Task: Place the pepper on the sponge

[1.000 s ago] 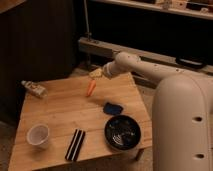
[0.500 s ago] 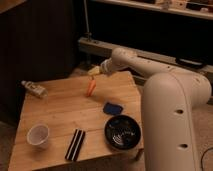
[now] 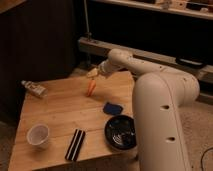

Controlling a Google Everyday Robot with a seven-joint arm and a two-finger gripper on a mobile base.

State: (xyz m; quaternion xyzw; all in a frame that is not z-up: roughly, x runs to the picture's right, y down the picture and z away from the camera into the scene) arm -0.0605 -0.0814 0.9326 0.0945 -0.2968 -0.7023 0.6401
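We see gripper (image 3: pixel 94 74) above far part of tabletop (image 3: pixel 60 112), fingers apart. Pepper (image 3: pixel 90 88) just below it, long axis running near-to-far, far end toward gripper; contact we cannot tell. Sponge (image 3: pixel 113 108) apart from pepper, nearer us, beside black bowl (image 3: pixel 121 132).

My gripper (image 3: pixel 93 75), fingers spread, hangs over the far side of the wooden table (image 3: pixel 60 107), just above the orange pepper (image 3: pixel 90 88). The blue sponge (image 3: pixel 113 108) sits apart from both, just beside a black bowl (image 3: pixel 120 132). A white cup (image 3: pixel 38 135), striped bar (image 3: pixel 76 144) and small bottle (image 3: pixel 34 88) lie leftward.
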